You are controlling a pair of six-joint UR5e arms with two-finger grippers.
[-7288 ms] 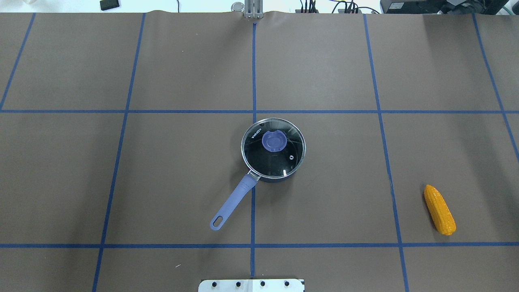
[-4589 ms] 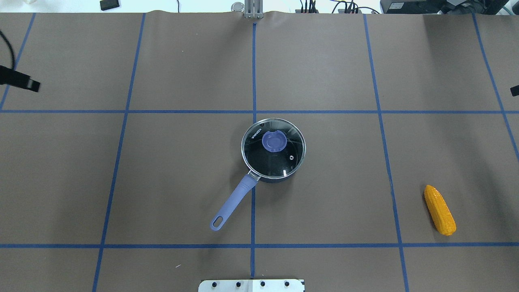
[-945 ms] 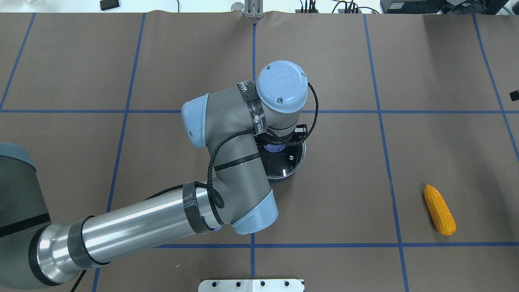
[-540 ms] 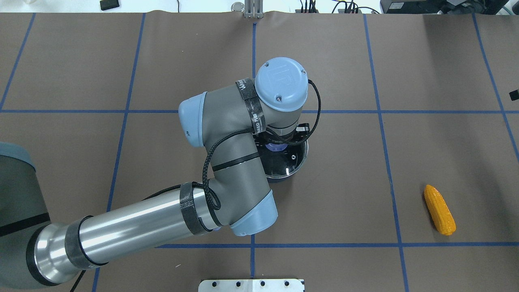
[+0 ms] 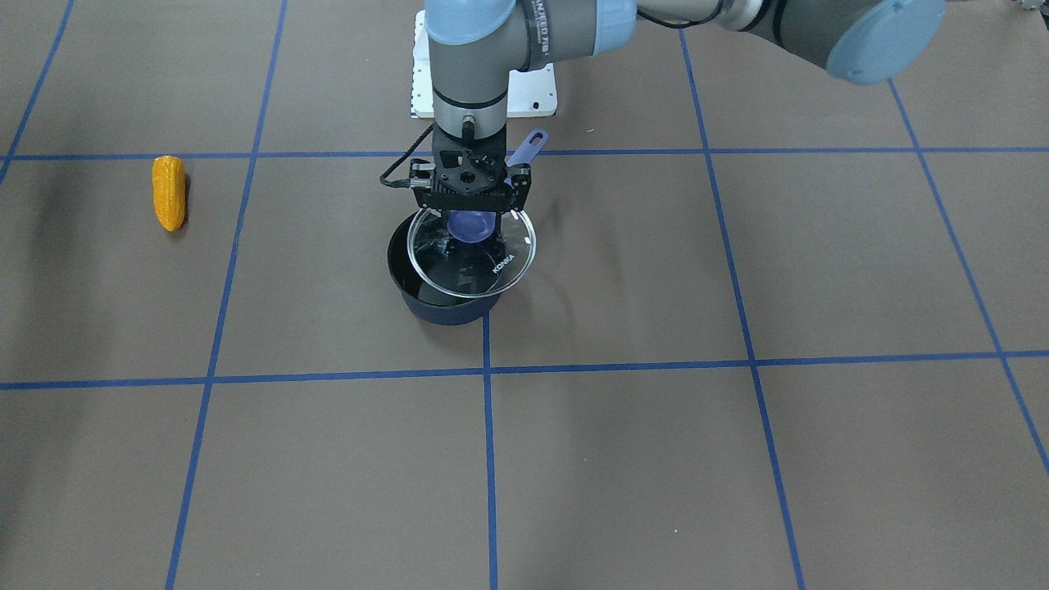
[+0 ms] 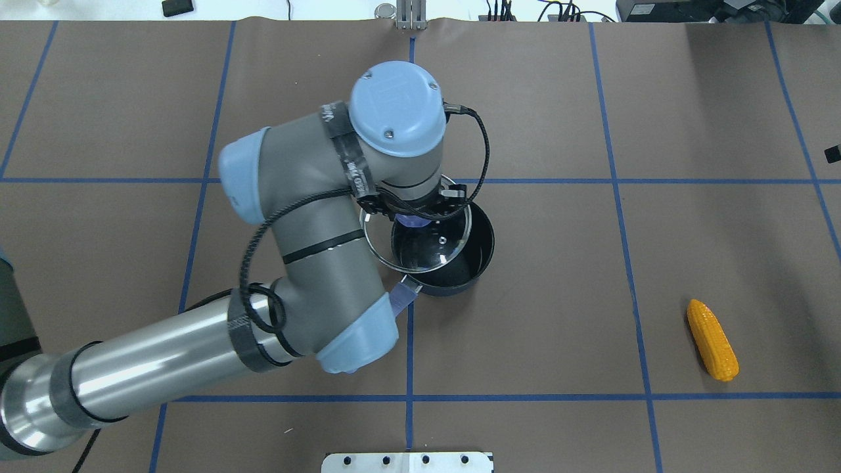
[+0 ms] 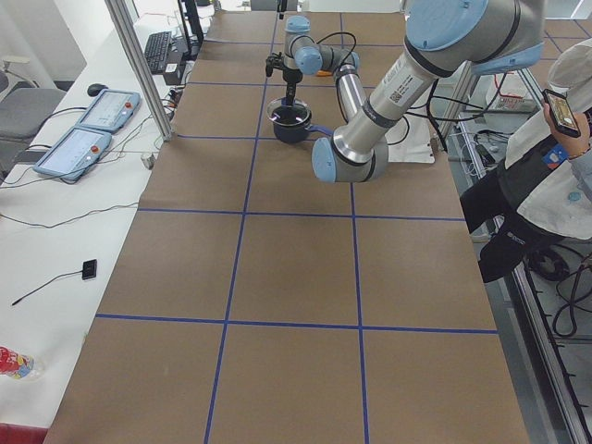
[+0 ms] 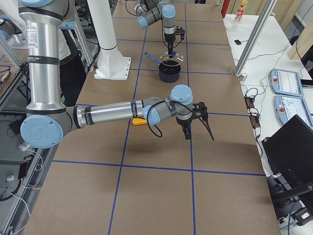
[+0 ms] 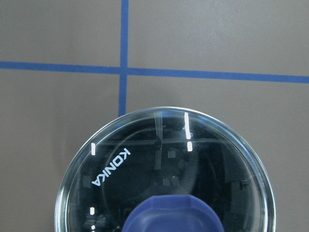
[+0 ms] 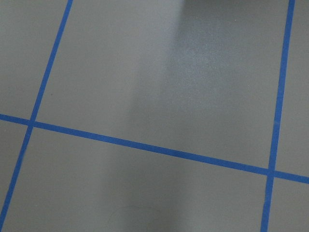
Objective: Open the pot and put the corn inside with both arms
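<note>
**A:** What sits nearest the robot?

**B:** A white base plate (image 6: pixel 407 462) at the near edge of the table (image 6: pixel 525 328). The table is covered in brown paper, squared off by blue tape lines (image 6: pixel 525 397). The corn (image 6: pixel 712 339) lies flat on the paper, in the middle row of squares on the robot's right.

**A:** And the middle?

**B:** The pot (image 5: pixel 447 310) stands there, its blue handle (image 5: pixel 531 144) pointing back toward the robot. In the overhead view the left arm (image 6: pixel 315 243) covers most of that handle and one side of the glass lid (image 5: pixel 475 266). The lid hangs above the pot, clear of the rim and shifted toward the robot's left. It overlaps part of the mouth, and the rest of the dark inside shows.

**A:** The grippers?

**B:** The left gripper (image 5: pixel 471 220) is clamped on the lid's blue knob (image 5: pixel 471 233), one finger on each side. The right gripper (image 8: pixel 199 128) hangs above the paper, and I cannot tell whether it is closed. Its wrist camera sees only paper and tape.

**A:** Where is the corn relative to them?

**B:** It is well apart from the left gripper. From the right end of the table it peeks out behind the right arm (image 8: pixel 112 113), near the wrist, and the gripper is farther out than the cob.

**A:** Any writing?

**B:** "KONKA" (image 9: pixel 111 166) in white on the glass. A strap on the left wrist has white letters too cut off to read. Cables (image 6: pixel 558 10) run beyond the far edge.
</note>
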